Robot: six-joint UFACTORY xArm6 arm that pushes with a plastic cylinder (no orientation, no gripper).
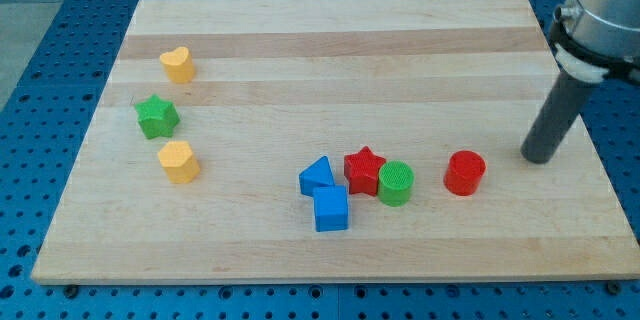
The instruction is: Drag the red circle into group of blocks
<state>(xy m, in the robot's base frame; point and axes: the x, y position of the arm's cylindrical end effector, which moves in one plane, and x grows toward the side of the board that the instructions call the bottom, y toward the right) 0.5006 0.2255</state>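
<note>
One upright red circle (465, 173), left of my tip (538, 158)

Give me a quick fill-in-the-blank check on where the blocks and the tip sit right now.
1. My tip sits to the view's ____ of the red circle.
2. The block nearest the red circle is the ____ circle.
3. The red star touches the green circle on its view's ____ side.
4. The green star lies between two ____ blocks.

Missing words: right; green; left; yellow

A straight dark grey rod (553, 120) with a blunt tip (537, 159) hangs from a silvery-grey round housing (600, 5) ringed by a black band.
</note>
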